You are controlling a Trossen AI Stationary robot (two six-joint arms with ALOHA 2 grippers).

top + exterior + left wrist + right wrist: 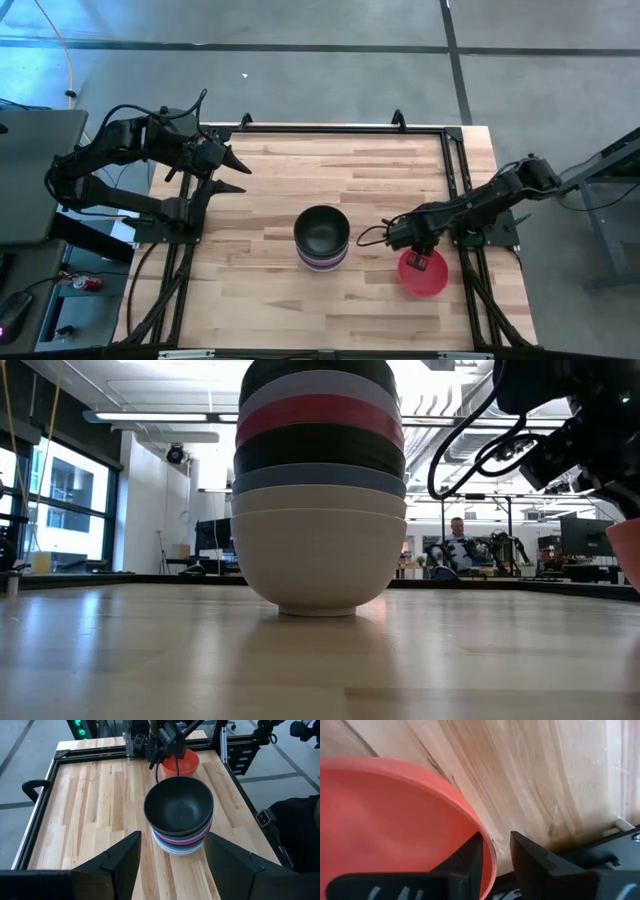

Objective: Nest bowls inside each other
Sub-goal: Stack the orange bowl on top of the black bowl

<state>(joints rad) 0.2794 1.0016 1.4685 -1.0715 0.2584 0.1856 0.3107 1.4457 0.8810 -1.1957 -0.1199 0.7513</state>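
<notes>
The right claw (420, 262) straddles the rim of the red bowl (424, 274) near the desk's (270, 290) right edge, beside the nested stack (322, 238) at mid-desk. The left claw (237, 175) hangs spread over the left edge

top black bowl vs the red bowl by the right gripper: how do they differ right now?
The top black bowl sits nested on the stack at mid-table; the red bowl is alone, off to the stack's right near the table edge. The black bowl is untouched; the red bowl's rim is straddled by the open right gripper, one finger inside, one outside. The left gripper waits open at the far left. Both bowls are upright, round, of like size.
</notes>
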